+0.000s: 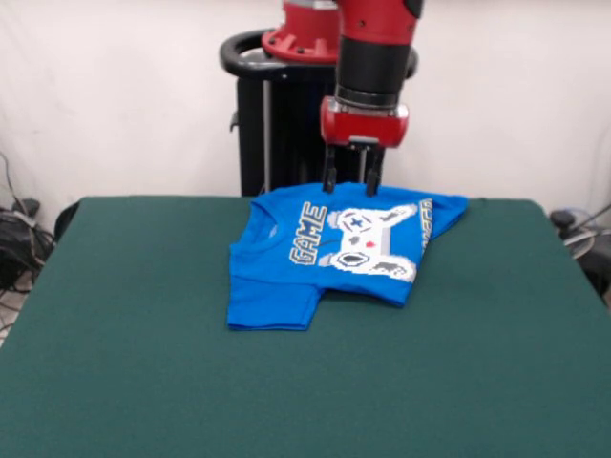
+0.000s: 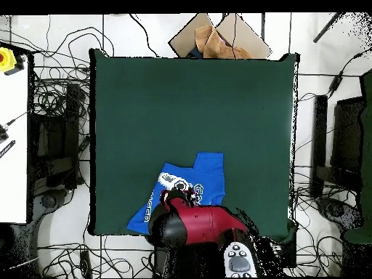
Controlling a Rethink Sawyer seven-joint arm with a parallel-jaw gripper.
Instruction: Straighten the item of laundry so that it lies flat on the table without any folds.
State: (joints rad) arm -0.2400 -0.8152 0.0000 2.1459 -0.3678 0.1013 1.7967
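The item of laundry (image 1: 325,258) is a bright blue T-shirt with a white game-controller print, lying near the far edge of the dark green table (image 1: 143,372). It is folded: its right side is doubled over, so only "GAME" reads in full, and one sleeve points toward the front. My gripper (image 1: 350,186) hangs straight down over the shirt's far edge, open, with nothing between its fingers. I cannot tell if the tips touch the cloth. From overhead, the shirt (image 2: 205,173) sticks out from under the red arm (image 2: 192,224), which covers the gripper, close to the table (image 2: 189,102) edge.
A cardboard box (image 2: 218,40) lies beyond the table's opposite edge in the overhead view. Cables (image 2: 58,145) trail over the floor on all sides. A white bench (image 2: 14,145) with a yellow button box (image 2: 9,59) stands to the left.
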